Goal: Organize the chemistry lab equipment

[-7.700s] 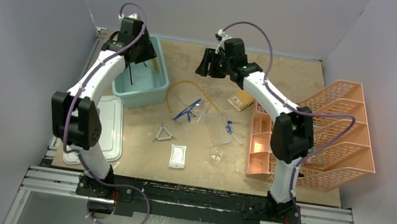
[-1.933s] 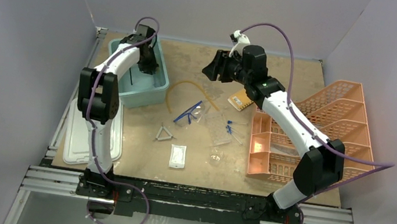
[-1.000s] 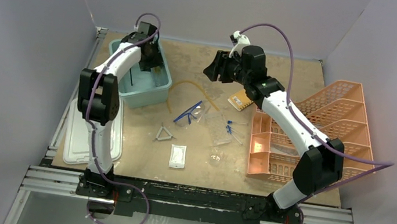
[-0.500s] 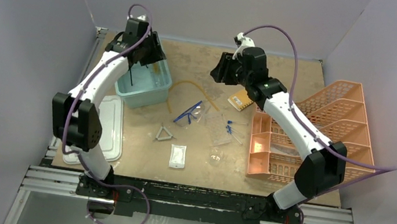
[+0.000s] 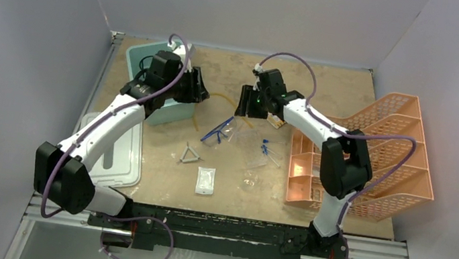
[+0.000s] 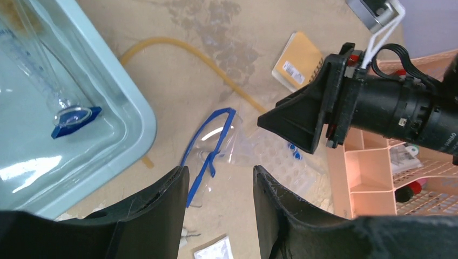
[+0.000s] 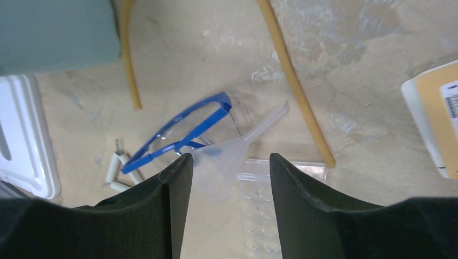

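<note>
Both arms fold in toward the upper middle of the top view. The left end effector (image 5: 197, 88) sits at the right edge of the one teal tub (image 5: 134, 56), and the right end effector (image 5: 244, 104) faces it across the single amber tubing (image 5: 207, 99); each has its fingers parted, with nothing between them. The counter (image 5: 341, 84) carries one orange tiered tray (image 5: 386, 151) at right and one white lid (image 5: 120, 155) at left. In the middle are one pair of blue-framed goggles (image 5: 218, 130), one clear rack (image 5: 252, 153), one white packet (image 5: 205, 180), one wire triangle (image 5: 190, 156) and one small beaker (image 5: 249, 182); the blue-capped tubes (image 5: 267, 150) are too small to count.
</note>
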